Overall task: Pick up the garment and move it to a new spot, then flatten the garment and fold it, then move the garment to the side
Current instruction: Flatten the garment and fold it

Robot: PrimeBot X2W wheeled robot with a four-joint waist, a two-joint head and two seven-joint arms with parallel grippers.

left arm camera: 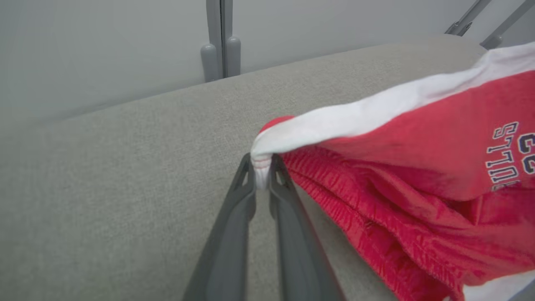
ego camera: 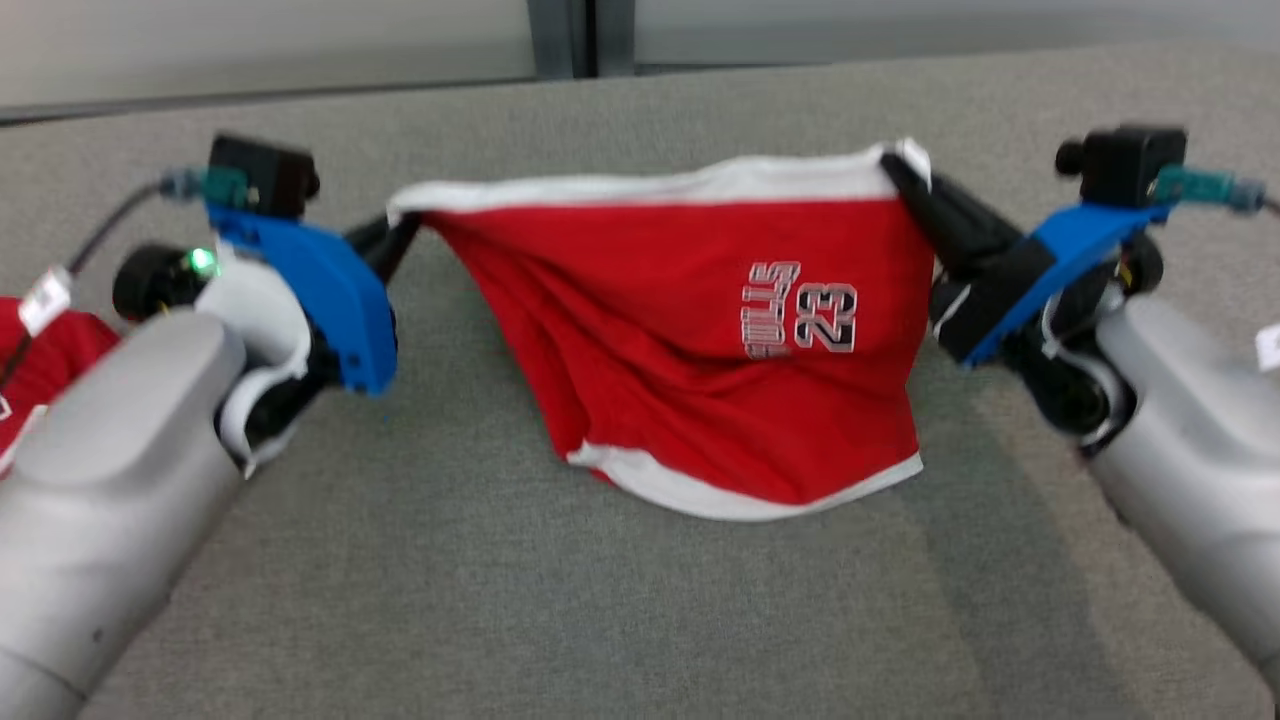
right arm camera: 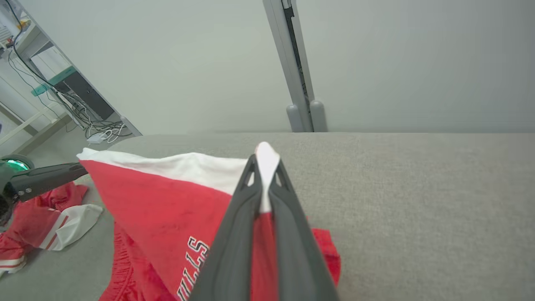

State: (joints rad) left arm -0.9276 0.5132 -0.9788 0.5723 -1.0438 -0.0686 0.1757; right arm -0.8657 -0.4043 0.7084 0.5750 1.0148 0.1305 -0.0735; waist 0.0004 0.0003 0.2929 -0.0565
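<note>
Nearest, the white-trimmed red mesh shorts (ego camera: 700,330) sag toward the grey fabric tabletop (ego camera: 600,620); beyond, their white side stripe stretches crosswise, left tool (ego camera: 405,228) pinching its left corner, right tool (ego camera: 900,172) its right, both arms equally placed for lowering.

Two red garments with white trim: one garment (ego camera: 700,330) held up in the air, and one second garment (ego camera: 45,360) lying crumpled at the far left of the single grey fabric surface (ego camera: 640,600). Two grey robot arms (ego camera: 110,450), each with one blue wrist mount (ego camera: 330,290), one black camera box (ego camera: 260,170) and one gripper, the left gripper (ego camera: 400,225) and the right gripper (ego camera: 900,175); each has two long dark fingers (left arm camera: 234,234), four in all. One printed number (ego camera: 825,318), 23, one line of lettering (ego camera: 765,310) beside it, one green light (ego camera: 203,262) on the left wrist, and one grey upright post (left arm camera: 220,42) against the wall behind.
</note>
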